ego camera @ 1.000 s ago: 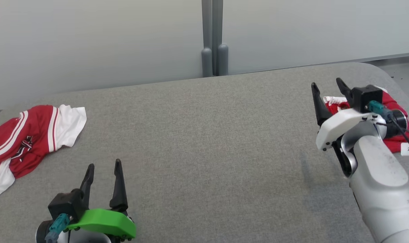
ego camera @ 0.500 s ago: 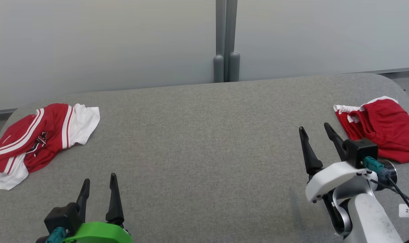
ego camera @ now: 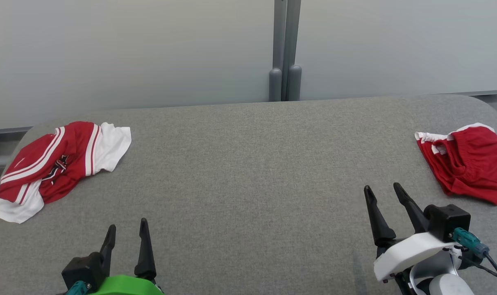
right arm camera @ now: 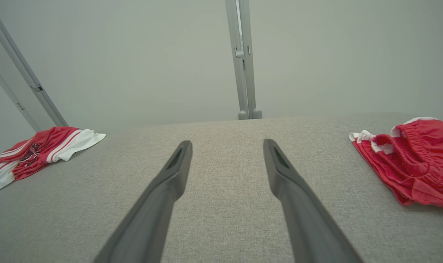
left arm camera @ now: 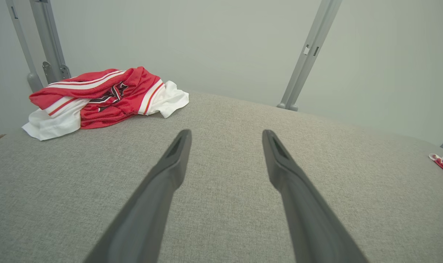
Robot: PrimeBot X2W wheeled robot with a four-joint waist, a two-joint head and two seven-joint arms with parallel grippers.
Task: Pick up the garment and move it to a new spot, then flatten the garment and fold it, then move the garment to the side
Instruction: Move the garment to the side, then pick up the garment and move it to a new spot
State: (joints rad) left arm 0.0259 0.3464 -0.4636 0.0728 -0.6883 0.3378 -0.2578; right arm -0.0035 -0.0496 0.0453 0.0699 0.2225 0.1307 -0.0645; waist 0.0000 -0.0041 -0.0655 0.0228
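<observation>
A crumpled red-and-white striped garment [ego camera: 55, 164] lies at the table's far left, also seen in the left wrist view [left arm camera: 100, 96] and the right wrist view [right arm camera: 35, 153]. A folded plain red garment [ego camera: 469, 164] with white trim rests near the right edge [right arm camera: 415, 160]. My left gripper [ego camera: 127, 223] hovers open at the near left, empty, fingers spread over bare cloth [left arm camera: 225, 133]. At the near right my right gripper [ego camera: 382, 186] is open and empty too [right arm camera: 226, 143], below and left of the red garment and apart from it.
The table [ego camera: 248, 164] has a grey fabric top with rounded far corners. A pale wall with a grey post [ego camera: 285, 49] stands right behind its far edge. Wide bare cloth lies between the two garments.
The head camera has shifted. My right gripper has drawn back from over the red garment on the right towards the near edge, leaving it uncovered. The left gripper has hardly moved.
</observation>
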